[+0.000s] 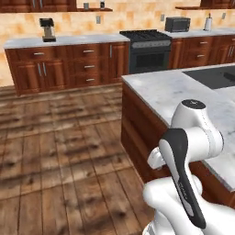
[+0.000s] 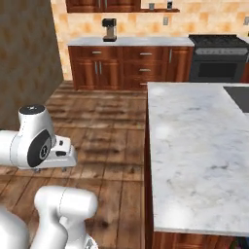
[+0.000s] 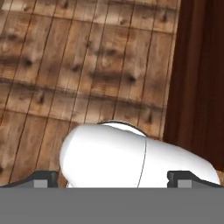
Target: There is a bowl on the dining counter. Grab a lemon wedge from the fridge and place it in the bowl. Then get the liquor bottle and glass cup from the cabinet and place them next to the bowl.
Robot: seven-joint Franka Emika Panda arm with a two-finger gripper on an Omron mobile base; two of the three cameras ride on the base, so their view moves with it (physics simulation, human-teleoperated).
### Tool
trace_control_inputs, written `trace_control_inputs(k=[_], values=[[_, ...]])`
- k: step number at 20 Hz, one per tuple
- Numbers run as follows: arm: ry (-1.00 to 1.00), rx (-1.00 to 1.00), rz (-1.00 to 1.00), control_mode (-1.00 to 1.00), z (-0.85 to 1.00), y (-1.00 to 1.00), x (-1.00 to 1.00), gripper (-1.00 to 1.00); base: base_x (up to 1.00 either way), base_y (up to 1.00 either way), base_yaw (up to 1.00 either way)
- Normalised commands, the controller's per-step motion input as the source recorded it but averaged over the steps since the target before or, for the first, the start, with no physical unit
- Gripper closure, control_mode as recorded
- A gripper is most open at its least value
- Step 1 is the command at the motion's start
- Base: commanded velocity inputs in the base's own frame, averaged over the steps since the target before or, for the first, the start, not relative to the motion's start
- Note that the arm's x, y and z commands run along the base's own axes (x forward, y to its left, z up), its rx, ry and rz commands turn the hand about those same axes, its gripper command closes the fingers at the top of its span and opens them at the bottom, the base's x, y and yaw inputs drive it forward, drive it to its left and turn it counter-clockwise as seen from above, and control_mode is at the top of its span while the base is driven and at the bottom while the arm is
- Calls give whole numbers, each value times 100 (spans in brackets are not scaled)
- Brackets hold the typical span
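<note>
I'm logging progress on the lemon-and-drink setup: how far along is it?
Nothing looks done: the marble counter carries no bowl, lemon, bottle or cup where visible. In hand: nothing; the gripper is open over the wooden floor. Left: every fetch.

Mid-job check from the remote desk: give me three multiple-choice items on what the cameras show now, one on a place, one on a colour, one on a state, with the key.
1. Where does the coffee machine stand?
A. on the back counter by the wall
B. on the wooden floor
C. on the stove

2. What colour is the island top?
A. black
B. white-grey marble
C. red

3. How do the jaws of the gripper stand?
A. shut on a lemon wedge
B. shut, empty
C. open, empty

Key: 1 A, it sits on the counter left of the stove; 2 B, pale veined stone in both base views; 3 C, the hand view shows the fingertips far apart with nothing held.
</note>
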Motion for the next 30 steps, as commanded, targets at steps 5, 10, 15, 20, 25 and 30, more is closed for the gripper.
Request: trace_control_inputs(k=[5, 10, 15, 20, 25, 30], values=[[0, 0, 0, 100, 0, 0, 0, -100, 89, 100, -13], [0, 0, 0, 100, 0, 0, 0, -100, 100, 72, -23], [0, 0, 0, 100, 0, 0, 0, -100, 100, 56, -24], [0, 0, 0, 100, 0, 0, 0, -100, 100, 50, -22], [0, 0, 0, 100, 0, 0, 0, -100, 100, 42, -20], [0, 0, 0, 100, 0, 0, 0, -100, 100, 43, -19]])
